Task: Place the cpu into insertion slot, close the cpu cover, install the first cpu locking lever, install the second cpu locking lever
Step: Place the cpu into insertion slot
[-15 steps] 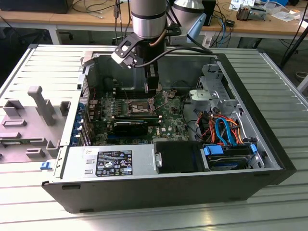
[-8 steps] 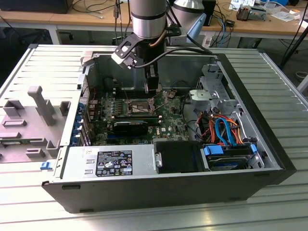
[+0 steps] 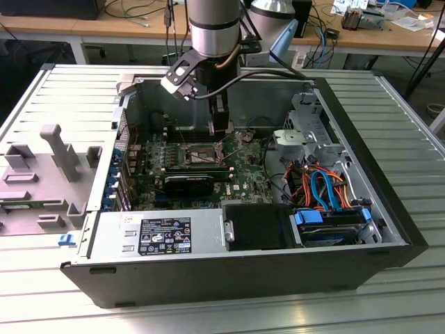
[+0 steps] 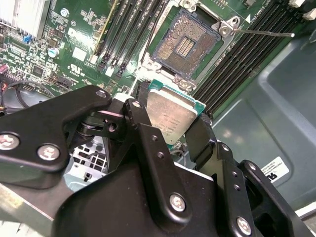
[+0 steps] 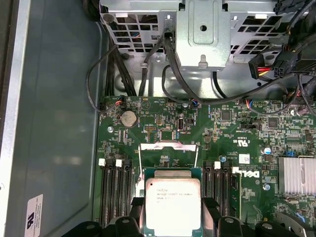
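A slatted metal table (image 3: 389,306) carries an open computer case (image 3: 229,282). Along the case's near side sit a silver power supply (image 3: 156,235) toward the exterior view's left, a black box (image 3: 257,226) in the middle, and a drive bay with blue tabs (image 3: 332,224) toward the exterior view's right. Behind them lies the green motherboard (image 3: 243,177).

In the second wrist view the insertion slot (image 4: 185,43) lies bare, its gold contacts showing, between banks of long black memory slots (image 4: 126,37). A thin locking lever (image 4: 261,33) runs off from one corner of the slot across the memory slots.

The tool (image 4: 172,112) is closed on the cpu (image 4: 170,123). Its black fingers (image 4: 200,138) press on two opposite edges and hold the chip above the board, near the slot but not in it. In the first wrist view the cpu cover (image 5: 169,146) shows as a thin silver frame edge just beside the cpu.

The arm (image 3: 215,28) comes down into the case from the far side. A grey plastic fixture (image 3: 59,149) stands on the table at the exterior view's left. A wooden desk (image 3: 83,28) runs along the far side.
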`<act>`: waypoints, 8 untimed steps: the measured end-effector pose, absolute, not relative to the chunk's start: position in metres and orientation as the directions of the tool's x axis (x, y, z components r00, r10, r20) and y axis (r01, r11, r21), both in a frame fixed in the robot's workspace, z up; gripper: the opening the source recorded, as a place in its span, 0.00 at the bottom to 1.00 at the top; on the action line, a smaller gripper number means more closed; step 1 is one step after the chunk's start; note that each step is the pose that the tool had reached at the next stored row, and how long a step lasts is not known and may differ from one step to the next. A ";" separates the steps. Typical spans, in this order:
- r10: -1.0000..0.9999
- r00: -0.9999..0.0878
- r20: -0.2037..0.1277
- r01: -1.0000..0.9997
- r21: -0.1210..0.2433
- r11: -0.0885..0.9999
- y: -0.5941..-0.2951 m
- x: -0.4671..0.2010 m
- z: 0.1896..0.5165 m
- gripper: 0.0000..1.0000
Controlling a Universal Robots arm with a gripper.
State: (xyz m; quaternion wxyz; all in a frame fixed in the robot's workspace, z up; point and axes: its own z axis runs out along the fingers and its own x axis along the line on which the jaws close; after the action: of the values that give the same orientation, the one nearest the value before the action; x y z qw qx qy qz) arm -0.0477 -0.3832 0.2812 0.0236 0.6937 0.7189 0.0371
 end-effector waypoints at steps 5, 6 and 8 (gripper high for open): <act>0.999 -0.036 0.018 0.996 0.086 0.035 -0.383 -0.049 0.280 0.55; 0.999 -0.036 0.018 0.996 0.086 0.035 -0.383 -0.049 0.280 0.55; 0.999 -0.037 0.018 0.996 0.086 0.035 -0.383 -0.050 0.278 0.55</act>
State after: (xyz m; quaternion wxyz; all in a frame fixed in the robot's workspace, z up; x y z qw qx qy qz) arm -0.0498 -0.3832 0.2783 0.0236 0.6937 0.7190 0.0371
